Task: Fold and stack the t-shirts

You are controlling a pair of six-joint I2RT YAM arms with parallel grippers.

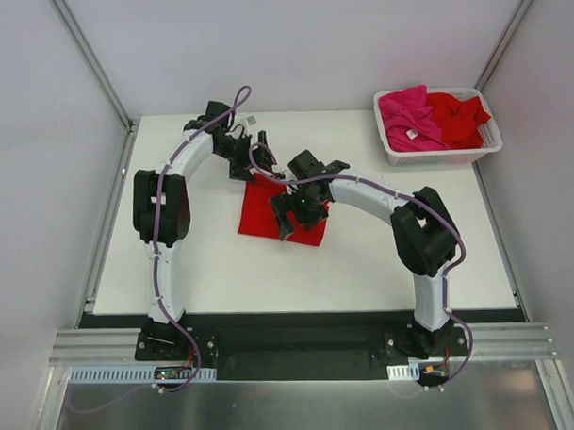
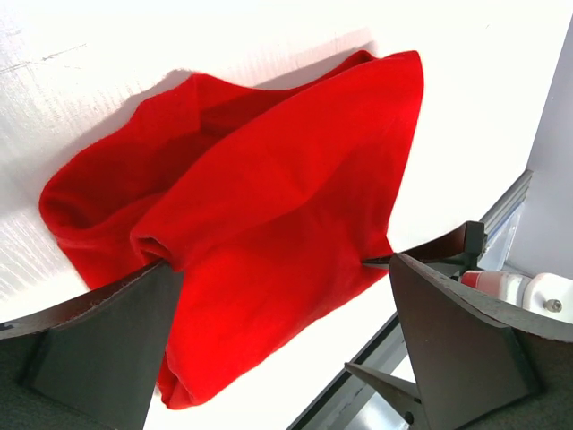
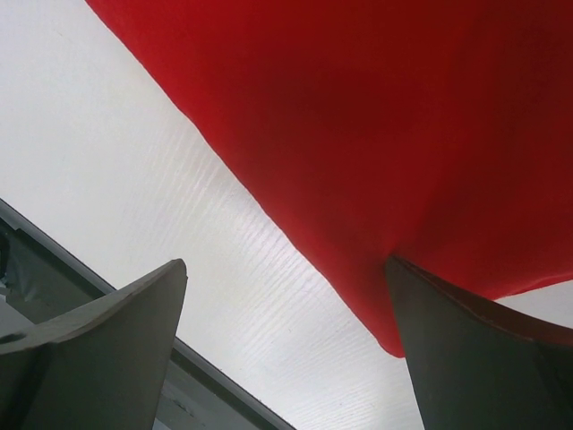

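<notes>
One red t-shirt (image 1: 264,214) lies folded into a rough rectangle at the middle of the table (image 1: 364,269). My left gripper (image 1: 255,162) hangs open over its far edge; in the left wrist view the loosely layered t-shirt (image 2: 269,197) fills the space under the spread fingers (image 2: 107,345), with nothing pinched. My right gripper (image 1: 292,211) is low over the shirt's near right part, also open. In the right wrist view its right finger (image 3: 474,349) is at the red t-shirt's (image 3: 376,116) corner and the left finger stands over bare table. More t-shirts, magenta (image 1: 408,118) and red (image 1: 458,115), are piled in the basket.
The white slotted basket (image 1: 442,157) stands at the table's far right corner. A small grey tag (image 1: 251,119) is on my left gripper. The black front rail (image 1: 291,316) borders the near edge. Grey walls close in both sides.
</notes>
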